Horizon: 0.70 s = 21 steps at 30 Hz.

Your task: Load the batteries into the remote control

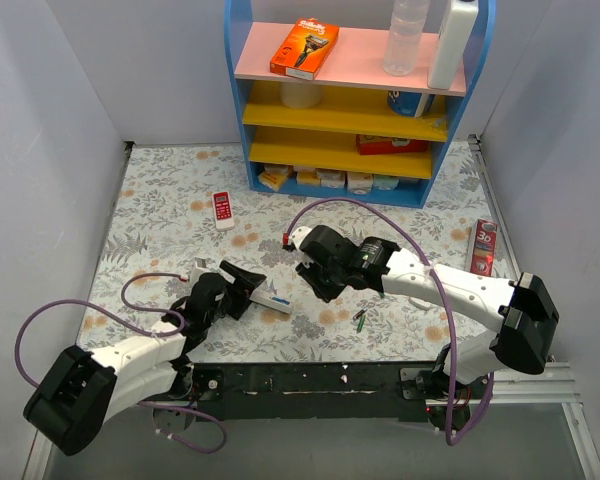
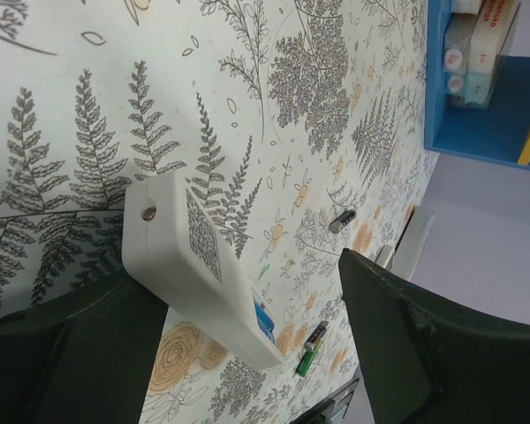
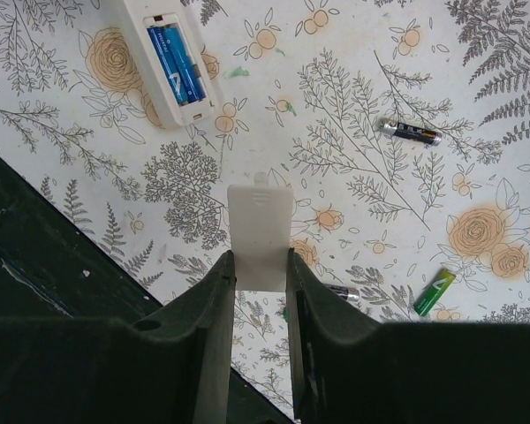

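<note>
Remote control lies back-up on the table, its plain end between the jaws of the left gripper. Those jaws stand wide and clamp nothing. One finger is right against the remote's side, though I cannot tell whether it touches. The other finger stands well clear, with bare tabletop showing in the gap. The far end of the remote has its compartment open, with blue batteries seated inside.

The right gripper is closed on a flat white plate. It pinches the plate by its two long edges, and most of the plate juts out past the fingertips, above the table. The remote's open end lies apart from this plate.

Loose on the floral surface near the right gripper are a dark battery and a green battery, well apart from each other. Another small cylinder sits just beside the right-hand finger, half hidden by it.

The table's dark near edge runs close behind both grippers. Further out, a red-and-white remote lies alone in open space. A blue shelf unit stands against the back wall, and a red box rests by the right edge.
</note>
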Motion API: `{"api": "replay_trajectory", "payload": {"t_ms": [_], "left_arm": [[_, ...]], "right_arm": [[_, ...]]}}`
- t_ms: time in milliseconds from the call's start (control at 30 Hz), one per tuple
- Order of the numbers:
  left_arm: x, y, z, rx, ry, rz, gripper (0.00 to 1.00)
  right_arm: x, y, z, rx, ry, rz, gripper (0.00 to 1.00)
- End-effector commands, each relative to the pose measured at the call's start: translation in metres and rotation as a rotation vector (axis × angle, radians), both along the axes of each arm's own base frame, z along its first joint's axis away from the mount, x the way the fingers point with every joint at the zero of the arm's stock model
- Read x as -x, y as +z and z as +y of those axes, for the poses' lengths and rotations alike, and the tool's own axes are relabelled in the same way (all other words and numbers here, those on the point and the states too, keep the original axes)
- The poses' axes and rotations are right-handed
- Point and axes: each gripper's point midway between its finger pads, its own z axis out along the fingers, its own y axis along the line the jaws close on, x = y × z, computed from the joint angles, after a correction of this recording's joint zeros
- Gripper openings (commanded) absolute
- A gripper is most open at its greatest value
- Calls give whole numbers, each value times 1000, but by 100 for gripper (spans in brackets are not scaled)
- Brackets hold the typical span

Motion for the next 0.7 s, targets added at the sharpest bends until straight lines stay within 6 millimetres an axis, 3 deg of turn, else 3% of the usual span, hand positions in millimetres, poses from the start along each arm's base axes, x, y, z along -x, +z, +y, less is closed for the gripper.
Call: {"api": "replay_trajectory", "payload": {"t_ms": [0, 233, 300, 333, 433, 667], "left_arm": [[78, -86, 43, -39, 170, 436, 76], [91, -86, 42, 6, 162, 468, 73], [92, -84, 40, 23, 154, 467, 65], [96, -88, 42, 33, 167, 477, 55], [98, -90, 42, 51, 170, 479, 39], [96, -84, 38, 72, 156, 465, 37]], "right_arm": [[-2, 13, 5, -64, -9, -17, 17], [-1, 12, 7, -73, -3, -11, 17], [0, 12, 8, -78, -1, -8, 17], [1, 11, 9, -80, 2, -4, 17], [1, 8, 9, -80, 2, -1, 17], [4, 0, 6, -69, 4, 10, 17]]}}
